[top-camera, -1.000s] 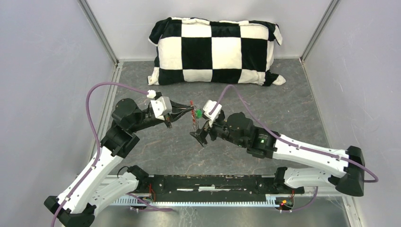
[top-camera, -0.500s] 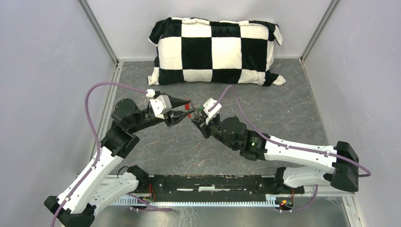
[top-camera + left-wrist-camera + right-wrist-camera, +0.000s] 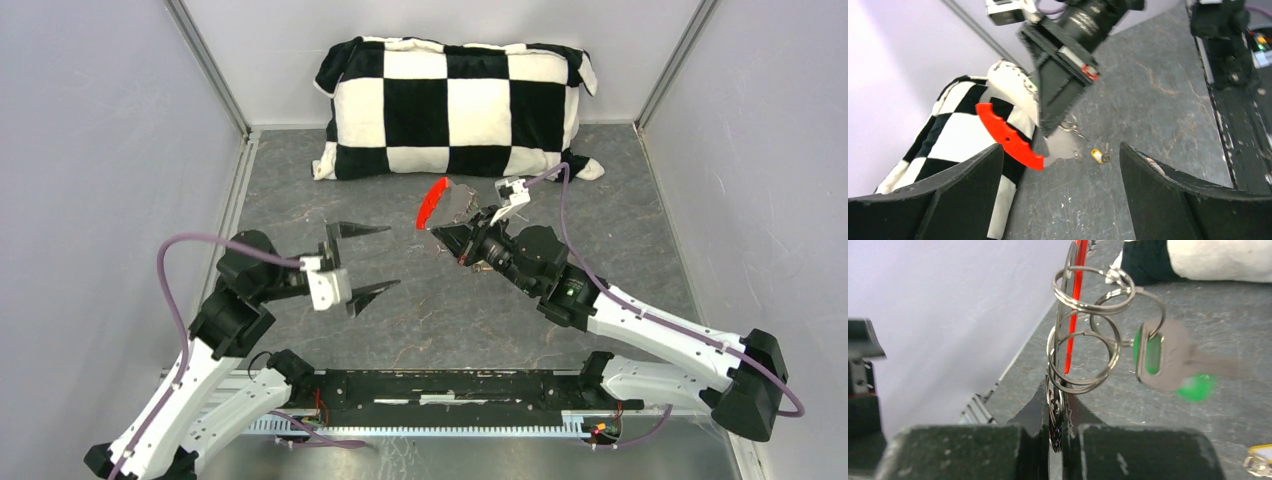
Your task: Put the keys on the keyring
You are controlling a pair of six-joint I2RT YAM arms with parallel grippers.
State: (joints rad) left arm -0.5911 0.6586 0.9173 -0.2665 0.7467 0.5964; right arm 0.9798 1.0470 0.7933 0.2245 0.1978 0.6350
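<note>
My right gripper (image 3: 1057,405) is shut on a silver ring of the keyring (image 3: 1083,340), which it holds off the floor. The linked rings stand above the jaws, the green-headed key (image 3: 1158,357) hangs from them to the right, and the red tag (image 3: 1075,305) shows edge-on behind. From above, the red tag (image 3: 433,203) sticks out past my right gripper (image 3: 437,228). My left gripper (image 3: 392,258) stands wide open and empty, to the left and apart from it. In the left wrist view the yellow-headed key (image 3: 1096,155) lies on the floor between the open fingers (image 3: 973,190), to the right of the red tag (image 3: 1008,136).
A black-and-white checked pillow (image 3: 455,105) lies against the back wall. Grey walls close in both sides. The dark base rail (image 3: 460,385) runs along the near edge. The floor (image 3: 420,320) is grey stone-patterned.
My left gripper let go, opened wide and drew back toward the near left. The right gripper shut on the keyring and carried it up and back toward the pillow.
</note>
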